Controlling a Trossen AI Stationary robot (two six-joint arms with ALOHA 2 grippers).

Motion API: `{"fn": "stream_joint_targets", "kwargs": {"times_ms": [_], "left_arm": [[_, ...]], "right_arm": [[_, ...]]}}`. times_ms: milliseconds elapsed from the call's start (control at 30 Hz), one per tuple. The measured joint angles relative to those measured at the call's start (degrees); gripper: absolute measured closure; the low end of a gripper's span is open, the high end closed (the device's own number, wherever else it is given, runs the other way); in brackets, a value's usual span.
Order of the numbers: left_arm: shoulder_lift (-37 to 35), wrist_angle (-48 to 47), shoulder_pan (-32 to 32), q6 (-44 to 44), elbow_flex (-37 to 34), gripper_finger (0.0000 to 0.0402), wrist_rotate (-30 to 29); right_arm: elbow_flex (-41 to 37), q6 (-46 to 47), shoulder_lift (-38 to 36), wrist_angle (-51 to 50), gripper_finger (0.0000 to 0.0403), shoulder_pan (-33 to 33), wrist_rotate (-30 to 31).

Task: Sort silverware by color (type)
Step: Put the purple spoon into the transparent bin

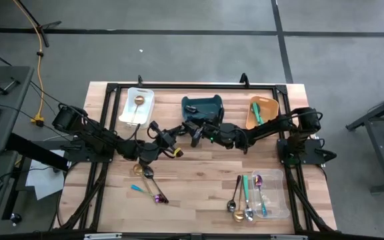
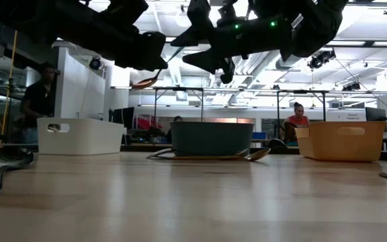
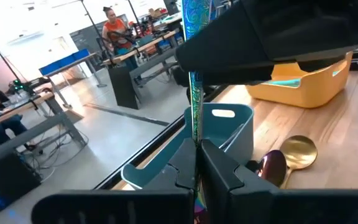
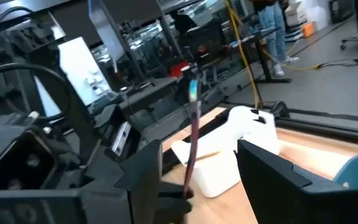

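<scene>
An iridescent purple utensil [image 3: 196, 93] stands upright in mid-air above the middle of the wooden surface [image 1: 199, 180], caught between the two arms in what looks like a handover. The left gripper [image 3: 199, 168] is clamped on its lower part, fingers tight together around the shaft. The right gripper [image 4: 196, 158] faces it from the other side with its fingers partly open, the slim handle [image 4: 192, 130] rising in the gap between them and touching neither.

Along the far edge of the surface sit a white bin [image 1: 149, 93] with a gold spoon [image 1: 139, 100] in it, a teal bin [image 1: 209, 100] and an orange bin [image 1: 272, 107]. A clear bin [image 1: 284, 200] at the near right holds one purplish piece, with others lying beside it. A few loose pieces of silverware [image 1: 149, 177] lie unsorted at the near left, just below the left arm.

Sorting appears partly done, and the step in hand is passing this piece across to the arm nearer the right-hand bins. The next move calls for the right gripper to close squarely on the thin handle before the left lets go; a glancing pinch on so narrow a shaft could let it twist or drop.
</scene>
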Motion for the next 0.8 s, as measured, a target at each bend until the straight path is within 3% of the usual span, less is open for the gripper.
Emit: {"fn": "stream_joint_targets", "kwargs": {"times_ms": [167, 267, 500, 800], "left_arm": [[0.0, 0.0, 0.0, 0.0, 0.0, 0.0401, 0.0], [0.0, 0.1, 0.2, 0.0, 0.0, 0.0401, 0.1], [0.0, 0.0, 0.9, -0.1, 0.0, 0.0398, 0.5], [-3.5, -3.3, -0.7, 1.8, 0.0, 0.0332, 2.3]], "right_arm": [[0.0, -0.2, 0.0, 0.0, 0.0205, 0.0, 3.6], [0.0, 2.1, 0.0, 0.0, 0.0231, -0.1, 3.7], [0.1, 2.2, 0.0, 0.4, 0.0387, -0.1, 4.0], [0.0, -1.1, -3.6, -4.7, 0.0397, -0.5, 3.6]]}}
